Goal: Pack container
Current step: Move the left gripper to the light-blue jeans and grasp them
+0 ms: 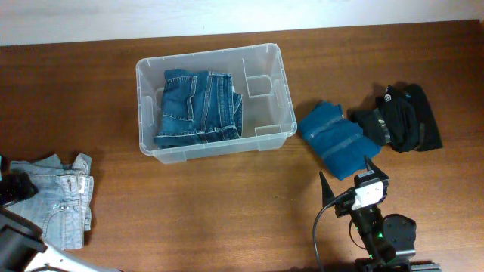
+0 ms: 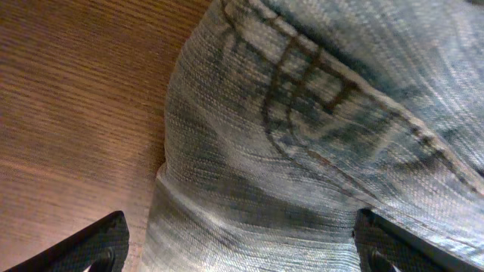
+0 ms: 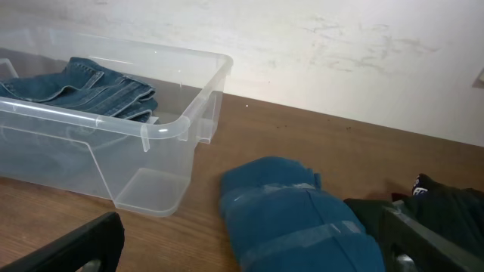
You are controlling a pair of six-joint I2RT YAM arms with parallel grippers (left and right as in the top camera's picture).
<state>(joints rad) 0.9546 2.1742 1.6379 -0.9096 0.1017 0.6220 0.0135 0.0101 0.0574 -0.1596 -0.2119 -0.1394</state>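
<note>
1. Container [image 1: 212, 54]: a clear bin with an open top, standing at the upper centre of the table [image 1: 249, 219]. Its left part is filled and its right part is bare, so there appears to be room for more items.
2. Dark blue jeans [image 1: 198, 107]: folded and lying flat inside the container against its left wall. They were probably put to one side to leave the rest of the floor free.
3. Light-wash jeans [image 1: 64, 200]: roughly folded on the table at its left edge, well apart from the container and not yet packed.
4. Left gripper [image 2: 242, 245]: the fingers are spread wide and straddle the light-wash denim near its folded edge, with nothing pinched. The wrist view is too close to tell whether the tips touch the cloth. The stance suits either a pick or a release.
5. Blue folded garment [image 1: 335, 139]: on the table just right of the container, outside it.
6. Black garment [image 1: 401, 117]: bunched just beside the blue one, farther right.
7. Right gripper [image 1: 346, 175]: the fingers are spread and hold nothing. It sits near the front edge of the blue garment and faces it and the container, probably ready to pick that item.
8. Status, as judged: one item is packed and three remain on the table.
</note>
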